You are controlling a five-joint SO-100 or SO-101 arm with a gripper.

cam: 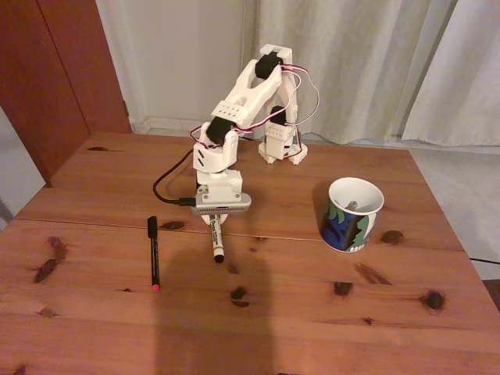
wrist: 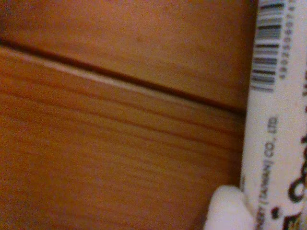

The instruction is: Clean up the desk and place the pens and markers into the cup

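White marker [cam: 216, 237]: close to the desk [cam: 312, 320], left of centre, long axis running near to far, black cap toward the near edge, far end tucked under the gripper [cam: 219, 212] directly above. Finger spread: cannot tell; in the wrist view a white fingertip [wrist: 228, 211] sits beside the barrel. Black pen [cam: 153, 253]: further left, parallel. Cup [cam: 352, 212]: well right.

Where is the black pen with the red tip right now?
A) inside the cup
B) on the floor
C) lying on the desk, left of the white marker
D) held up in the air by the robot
C: in the fixed view the black pen lies flat on the desk, left of the white marker, far from the cup.
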